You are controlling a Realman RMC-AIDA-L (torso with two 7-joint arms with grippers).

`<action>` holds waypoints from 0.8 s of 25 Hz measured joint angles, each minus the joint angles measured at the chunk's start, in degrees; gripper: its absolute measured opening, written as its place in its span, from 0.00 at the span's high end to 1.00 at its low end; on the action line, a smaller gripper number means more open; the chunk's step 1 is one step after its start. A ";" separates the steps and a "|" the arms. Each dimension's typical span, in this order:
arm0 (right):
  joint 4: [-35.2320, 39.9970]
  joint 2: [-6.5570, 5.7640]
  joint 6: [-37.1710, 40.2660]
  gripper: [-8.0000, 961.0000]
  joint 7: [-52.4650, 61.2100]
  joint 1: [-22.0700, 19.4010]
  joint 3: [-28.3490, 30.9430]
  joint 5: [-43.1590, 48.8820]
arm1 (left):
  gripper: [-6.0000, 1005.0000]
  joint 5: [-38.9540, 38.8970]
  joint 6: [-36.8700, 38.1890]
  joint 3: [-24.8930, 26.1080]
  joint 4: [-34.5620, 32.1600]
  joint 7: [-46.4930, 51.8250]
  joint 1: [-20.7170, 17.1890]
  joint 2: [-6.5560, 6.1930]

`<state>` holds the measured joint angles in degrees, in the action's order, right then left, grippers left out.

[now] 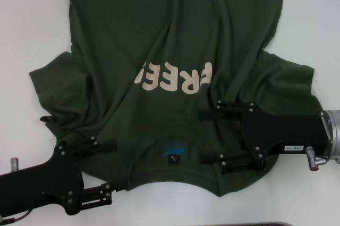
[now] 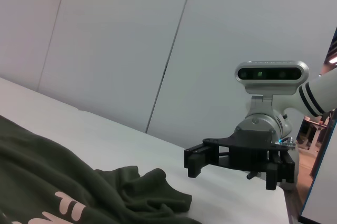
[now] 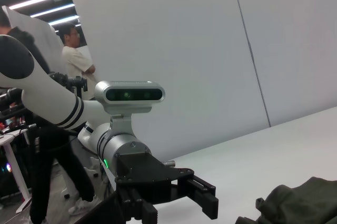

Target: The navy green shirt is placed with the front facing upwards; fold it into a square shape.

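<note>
Item: large dark olive-green cotton short-sleeved shirt (image 1: 175, 40), cream block letters on chest, small black neck label (image 1: 173, 159). Lies face up on the white table (image 1: 32, 13), collar end nearest the robot, wrinkled, unfolded.

Left gripper (image 1: 109, 166): low over the near left shoulder edge, fingers spread wide, holding nothing.

Right gripper (image 1: 208, 136): over the near right shoulder, fingers spread wide, both above the cloth there, not clamped.

Step, as judged: taking hold of the shoulders for the first fold. Next: lower, pinch both shoulders evenly.
</note>
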<state>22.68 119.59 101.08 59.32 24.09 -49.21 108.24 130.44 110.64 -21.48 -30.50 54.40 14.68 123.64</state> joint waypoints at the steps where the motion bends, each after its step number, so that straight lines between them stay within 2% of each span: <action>1: 0.00 0.00 -0.01 0.06 0.00 -0.01 0.00 0.01 | 0.24 0.02 0.00 0.02 0.00 0.00 0.05 0.00; 18: -0.25 0.00 -0.02 0.06 0.00 -0.01 0.00 0.14 | 0.24 -0.22 -0.45 0.21 0.08 0.13 0.17 0.00; 20: -0.22 0.00 0.05 0.06 0.22 -0.01 0.00 0.07 | 0.24 -1.94 0.12 1.36 -0.10 3.00 0.39 -0.02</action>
<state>22.46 119.59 101.14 59.55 24.08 -49.22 108.30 128.50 110.76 -20.12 -30.59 57.40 15.08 123.61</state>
